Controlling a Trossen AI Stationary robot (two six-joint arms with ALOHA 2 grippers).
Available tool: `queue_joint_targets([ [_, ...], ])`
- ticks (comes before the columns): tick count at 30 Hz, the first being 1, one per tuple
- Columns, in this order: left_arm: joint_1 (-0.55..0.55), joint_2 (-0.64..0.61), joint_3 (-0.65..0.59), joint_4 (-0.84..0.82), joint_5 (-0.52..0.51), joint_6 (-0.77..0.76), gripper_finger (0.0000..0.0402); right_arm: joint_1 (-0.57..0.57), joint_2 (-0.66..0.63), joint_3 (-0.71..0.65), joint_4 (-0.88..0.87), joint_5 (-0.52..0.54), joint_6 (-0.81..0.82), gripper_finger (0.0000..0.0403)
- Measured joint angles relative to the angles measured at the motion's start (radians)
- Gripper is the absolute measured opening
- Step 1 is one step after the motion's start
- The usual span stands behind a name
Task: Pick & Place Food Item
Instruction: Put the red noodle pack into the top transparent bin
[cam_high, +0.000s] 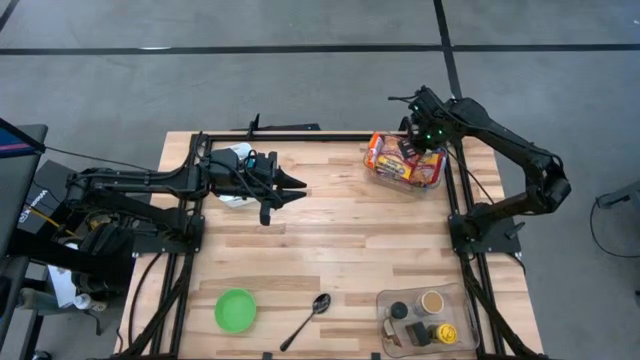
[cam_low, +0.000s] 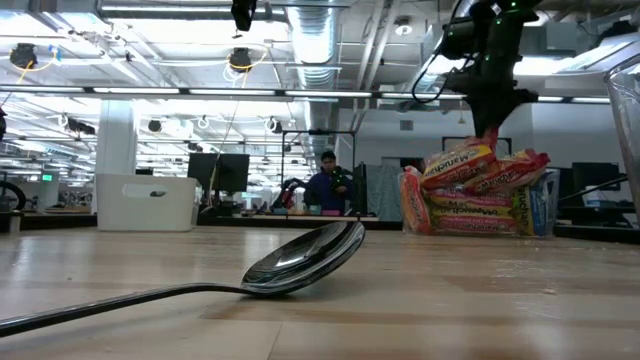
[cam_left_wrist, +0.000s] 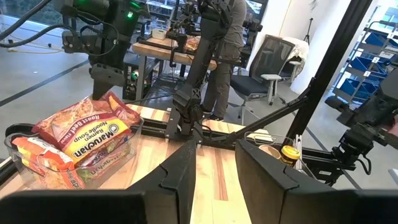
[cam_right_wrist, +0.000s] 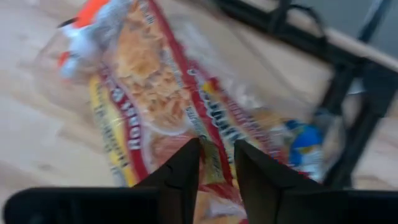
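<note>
A clear bin (cam_high: 437, 178) at the table's far right holds several ramen noodle packets. The top packet (cam_low: 458, 165), red and yellow, lies tilted on the pile; it also shows in the left wrist view (cam_left_wrist: 87, 130). My right gripper (cam_low: 490, 128) stands over the bin, partly open at that packet. My left gripper (cam_high: 297, 186) hovers open and empty over the table's far left-middle, pointing toward the bin; its fingers show in the left wrist view (cam_left_wrist: 214, 155). My right gripper has its two fingers parted at the top packet's raised end (cam_right_wrist: 215, 159), on the sealed edge. The fingers come from above, pointing down. The packet tilts, its raised end at the fingers and its lower end (cam_low: 432, 180) resting on the packets below.
A green bowl (cam_high: 236, 308) and a metal spoon (cam_high: 308, 320) lie near the front edge. A clear tray (cam_high: 392, 297) with small jars and bottles sits at the front right. A white object (cam_high: 236, 155) lies under the left arm. Bare wood spans the middle.
</note>
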Motion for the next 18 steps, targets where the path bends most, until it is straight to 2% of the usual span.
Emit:
queue_joint_targets([
  [5, 0.0, 0.0, 0.0, 0.0, 0.0, 0.0, 0.0108, 0.0, 0.0, 0.0, 0.014, 0.1, -0.003, 0.0135],
  [10, 0.0, 0.0, 0.0, 0.0, 0.0, 0.0, 0.0108, 0.0, 0.0, 0.0, 0.044, 0.106, -0.049, 0.0169],
  [18, 0.0, 0.0, 0.0, 0.0, 0.0, 0.0, 0.0108, -0.014, 0.0, 0.0, 0.086, 0.109, -0.057, 0.0161],
])
